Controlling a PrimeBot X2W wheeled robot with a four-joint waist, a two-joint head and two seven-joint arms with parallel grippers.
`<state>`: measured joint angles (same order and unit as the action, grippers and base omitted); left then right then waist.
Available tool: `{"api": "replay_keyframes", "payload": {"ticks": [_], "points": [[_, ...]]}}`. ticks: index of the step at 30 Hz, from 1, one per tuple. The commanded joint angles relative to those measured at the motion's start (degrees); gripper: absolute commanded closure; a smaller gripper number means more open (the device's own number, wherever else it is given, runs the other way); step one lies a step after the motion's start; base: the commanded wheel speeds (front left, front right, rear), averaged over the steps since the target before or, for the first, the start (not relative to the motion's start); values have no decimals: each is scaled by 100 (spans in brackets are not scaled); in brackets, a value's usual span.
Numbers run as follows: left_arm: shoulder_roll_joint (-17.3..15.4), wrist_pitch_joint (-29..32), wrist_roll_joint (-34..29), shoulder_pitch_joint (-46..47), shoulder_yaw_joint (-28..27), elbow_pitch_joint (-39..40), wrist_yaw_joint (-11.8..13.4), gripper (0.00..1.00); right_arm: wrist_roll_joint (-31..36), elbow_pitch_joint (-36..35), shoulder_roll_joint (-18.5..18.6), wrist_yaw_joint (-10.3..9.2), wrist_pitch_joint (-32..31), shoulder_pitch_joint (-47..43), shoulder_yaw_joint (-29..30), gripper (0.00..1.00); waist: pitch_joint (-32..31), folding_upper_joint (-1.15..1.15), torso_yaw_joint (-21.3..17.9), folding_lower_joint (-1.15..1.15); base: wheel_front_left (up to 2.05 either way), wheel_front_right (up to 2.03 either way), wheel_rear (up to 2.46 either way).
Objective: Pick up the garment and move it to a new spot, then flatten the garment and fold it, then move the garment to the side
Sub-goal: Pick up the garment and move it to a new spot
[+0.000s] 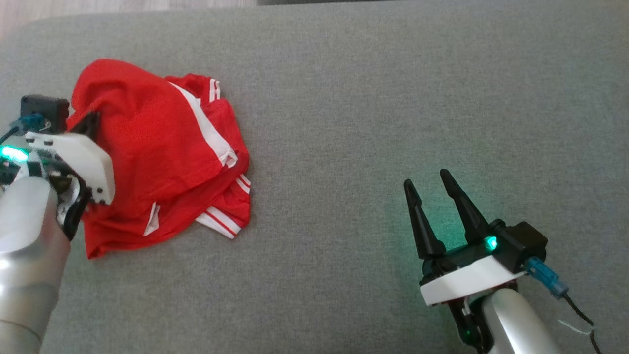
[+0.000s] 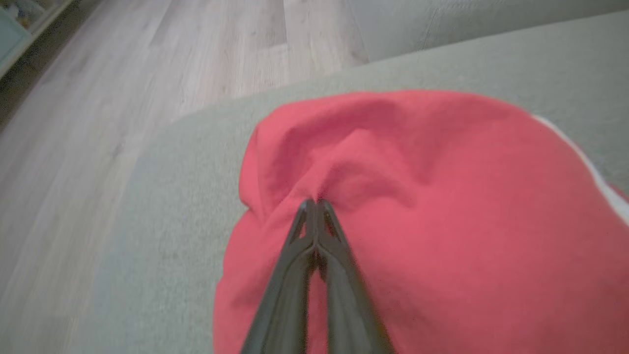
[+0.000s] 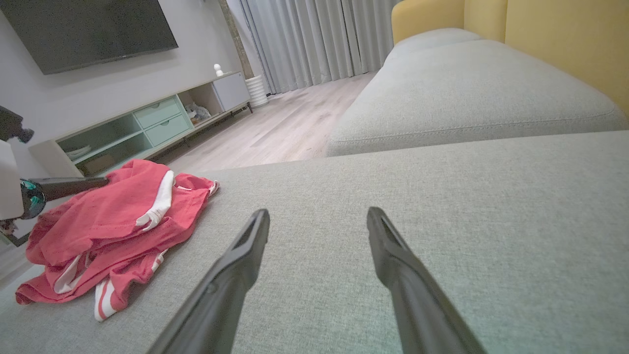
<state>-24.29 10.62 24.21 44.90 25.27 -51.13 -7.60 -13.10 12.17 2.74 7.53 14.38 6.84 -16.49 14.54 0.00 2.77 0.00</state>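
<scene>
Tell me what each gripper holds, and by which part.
The left gripper pinches a raised fold of the red garment near its edge; the right gripper is open, holding nothing.

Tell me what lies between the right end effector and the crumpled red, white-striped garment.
Only bare grey fabric cushion lies between the right end effector and the red white-striped garment; the head view shows it.

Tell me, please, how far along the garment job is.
Nothing is finished yet: the red garment lies crumpled on the grey cushion. In hand: the left tool is shut on a pinch of its fabric. The right tool is open, apart from it. Lifting, moving, flattening, folding and setting aside remain.
</scene>
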Motion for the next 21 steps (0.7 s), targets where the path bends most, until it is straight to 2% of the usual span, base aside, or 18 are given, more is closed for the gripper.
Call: {"api": "replay_keyframes", "payload": {"ticks": [1,7,11,13,16,21], "points": [[-337,-213,25,403,-112,147,12,100,-48,-135,14,-4,62,103,-127,0,-65,0,14,0,0,0,0],[-451,-1245,62,604,82,472,11,100,-86,-24,14,-4,62,-18,-122,0,-510,0,40,0,0,0,0],[-490,-1645,61,627,168,903,11,100,-73,6,14,-4,62,-113,-76,0,-791,0,47,0,0,0,0],[-505,-1706,52,624,197,1050,11,100,-85,-2,14,-4,62,-141,-37,0,-859,0,46,0,0,0,0],[-579,-1800,30,557,303,1737,12,100,-123,-19,14,-4,62,-236,105,0,-1092,0,11,0,0,0,0],[-558,-1548,74,339,408,2738,82,100,-163,-76,14,-4,62,-259,241,0,-1223,0,-191,0,0,0,0]]}}
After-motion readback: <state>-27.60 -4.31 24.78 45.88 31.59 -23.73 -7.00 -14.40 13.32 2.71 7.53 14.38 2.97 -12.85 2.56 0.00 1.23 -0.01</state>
